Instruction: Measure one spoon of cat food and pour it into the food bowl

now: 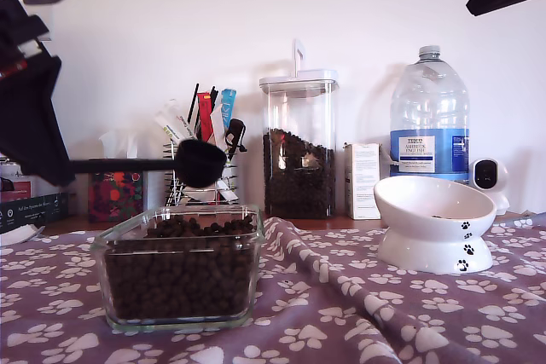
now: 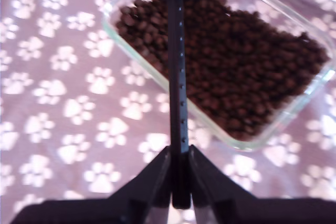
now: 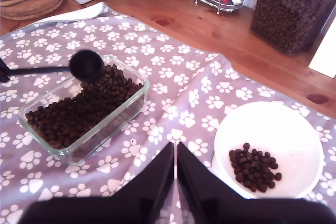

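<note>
The black measuring scoop [image 1: 200, 163] is held level above the glass dish [image 1: 128, 249] of kibble [image 1: 183, 272], its handle clamped at the end by my first gripper [image 2: 180, 192] and its long axis lying across the exterior view. The white tilted bowl [image 1: 433, 226], already holding some pellets, stands well apart toward the exterior view's right, beyond the cup end. My second gripper [image 3: 175, 169], closed and empty, hovers nearer that bowl.
</note>
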`<action>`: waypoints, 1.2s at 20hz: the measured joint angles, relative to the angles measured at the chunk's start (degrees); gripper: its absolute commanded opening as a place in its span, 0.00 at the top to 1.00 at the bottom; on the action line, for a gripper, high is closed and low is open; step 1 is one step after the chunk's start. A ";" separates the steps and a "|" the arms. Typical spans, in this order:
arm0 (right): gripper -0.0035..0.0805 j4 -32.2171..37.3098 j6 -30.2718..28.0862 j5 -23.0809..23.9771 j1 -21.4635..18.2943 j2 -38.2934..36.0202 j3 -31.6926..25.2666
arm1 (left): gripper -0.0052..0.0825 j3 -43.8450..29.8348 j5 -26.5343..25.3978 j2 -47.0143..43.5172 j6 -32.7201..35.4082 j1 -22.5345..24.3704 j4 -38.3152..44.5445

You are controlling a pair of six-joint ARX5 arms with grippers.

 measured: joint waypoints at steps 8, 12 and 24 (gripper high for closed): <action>0.97 0.24 0.00 -1.22 0.55 4.33 0.00 | 0.97 2.64 0.39 7.76 -1.46 0.02 -2.29; 0.97 0.39 0.00 -1.22 1.25 5.75 0.00 | 0.88 8.92 0.46 7.78 -1.46 0.02 -6.12; 0.97 0.59 0.15 -1.36 2.40 7.23 0.00 | 0.97 12.35 0.44 7.74 -1.51 0.02 -11.34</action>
